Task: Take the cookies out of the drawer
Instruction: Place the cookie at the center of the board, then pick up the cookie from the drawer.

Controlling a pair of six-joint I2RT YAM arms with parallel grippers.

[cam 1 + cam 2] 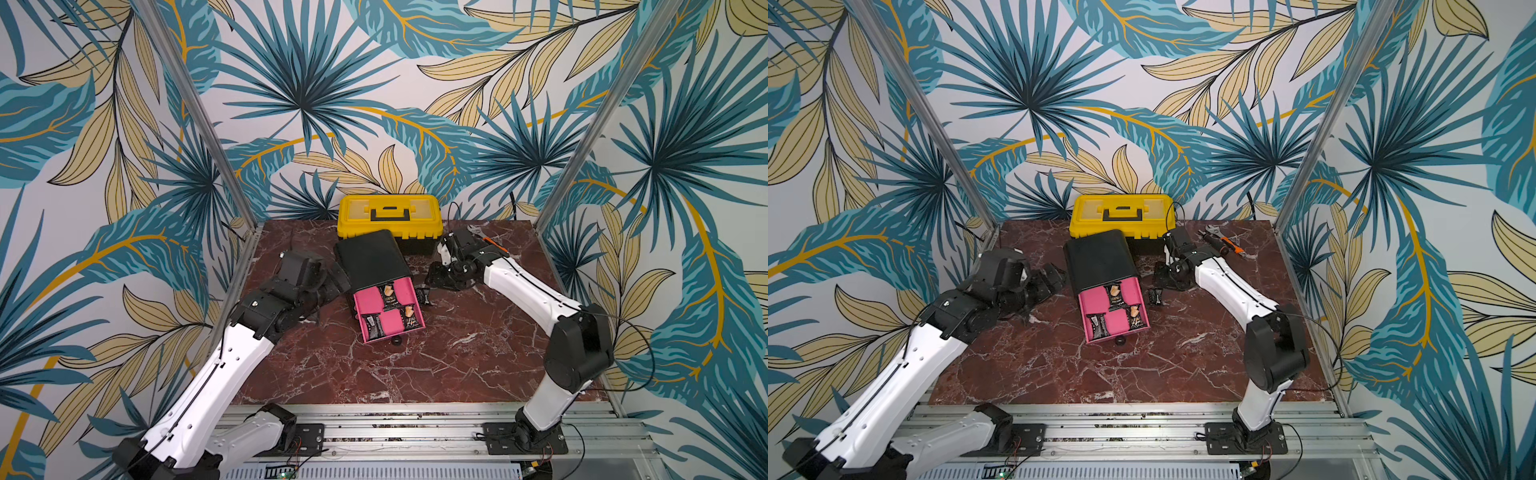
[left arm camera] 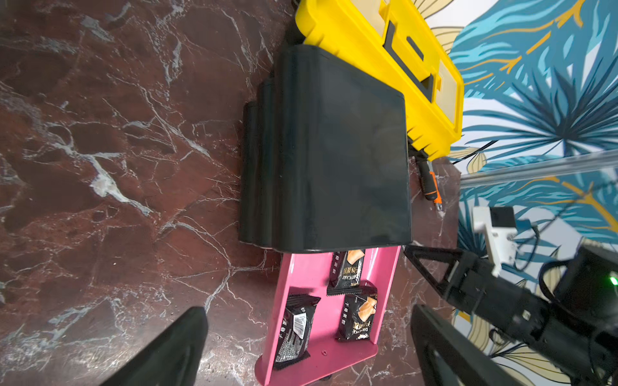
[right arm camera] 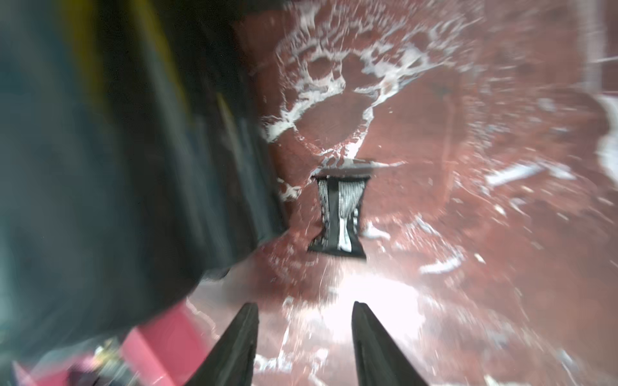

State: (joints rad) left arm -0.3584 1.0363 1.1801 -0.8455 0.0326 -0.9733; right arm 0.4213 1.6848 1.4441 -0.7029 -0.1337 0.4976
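The pink drawer (image 1: pixel 368 302), drawn toward 6 o'clock out of its black housing (image 1: pixel 370 257), holds three black cookies (image 1: pixel 390 297). A fourth cookie packet (image 3: pixel 339 214) lies on the bench (image 1: pixel 457 365) at the drawer's 3 o'clock. The right gripper (image 3: pixel 303 303), at its 1 o'clock, stands half spread, holding nothing. The left gripper (image 2: pixel 307 310), at the housing's 9 o'clock, gapes wide. A yellow toolbox (image 1: pixel 388 216) stands at 12 o'clock.

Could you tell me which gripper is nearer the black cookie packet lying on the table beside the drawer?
Right. The right gripper is close beside the packet; the left gripper is across the drawer from it.
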